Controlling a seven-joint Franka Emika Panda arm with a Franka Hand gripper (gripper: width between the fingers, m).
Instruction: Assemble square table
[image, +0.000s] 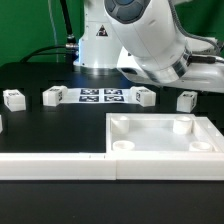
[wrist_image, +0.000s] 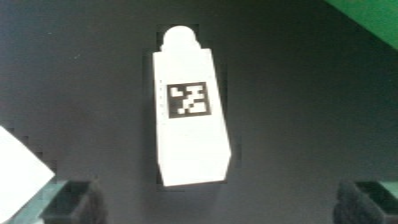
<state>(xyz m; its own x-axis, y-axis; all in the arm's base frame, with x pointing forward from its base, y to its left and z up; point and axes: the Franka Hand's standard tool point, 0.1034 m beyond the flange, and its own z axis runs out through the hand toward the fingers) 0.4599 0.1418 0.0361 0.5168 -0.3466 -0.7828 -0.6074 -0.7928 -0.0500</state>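
The white square table top (image: 165, 140), with a raised rim and round corner sockets, lies at the front on the exterior view's right. Short white tagged legs lie loose behind it: two on the left (image: 14, 98) (image: 53, 96) and two near the arm (image: 144, 96) (image: 186, 100). In the wrist view one leg (wrist_image: 192, 110) lies flat on the black table with its tag facing up. My gripper (wrist_image: 217, 205) hovers above it, open and empty, with its fingers (wrist_image: 63, 200) wide apart on either side. In the exterior view the arm hides the gripper.
The marker board (image: 103, 96) lies between the legs at the back. A long white rail (image: 50, 168) runs along the front on the exterior view's left. The robot base (image: 100, 40) stands behind. A white corner (wrist_image: 15, 160) shows at the edge of the wrist view.
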